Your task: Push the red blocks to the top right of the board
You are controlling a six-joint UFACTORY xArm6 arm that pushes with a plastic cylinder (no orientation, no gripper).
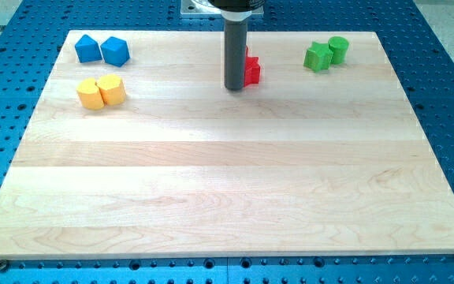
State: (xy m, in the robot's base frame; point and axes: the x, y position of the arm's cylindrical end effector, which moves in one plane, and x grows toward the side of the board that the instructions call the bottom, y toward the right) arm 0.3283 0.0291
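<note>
A red block [251, 69] of uneven shape sits near the top middle of the wooden board [227, 181]. The dark rod partly hides it, so I cannot tell whether one red block or two are there. My tip [236, 88] is at the red block's left side, touching or nearly touching it.
Two blue blocks [101, 50] sit at the board's top left, with two yellow blocks [101, 91] just below them. Two green blocks [327, 54], one star-like and one a cylinder, sit at the top right. A blue perforated table surrounds the board.
</note>
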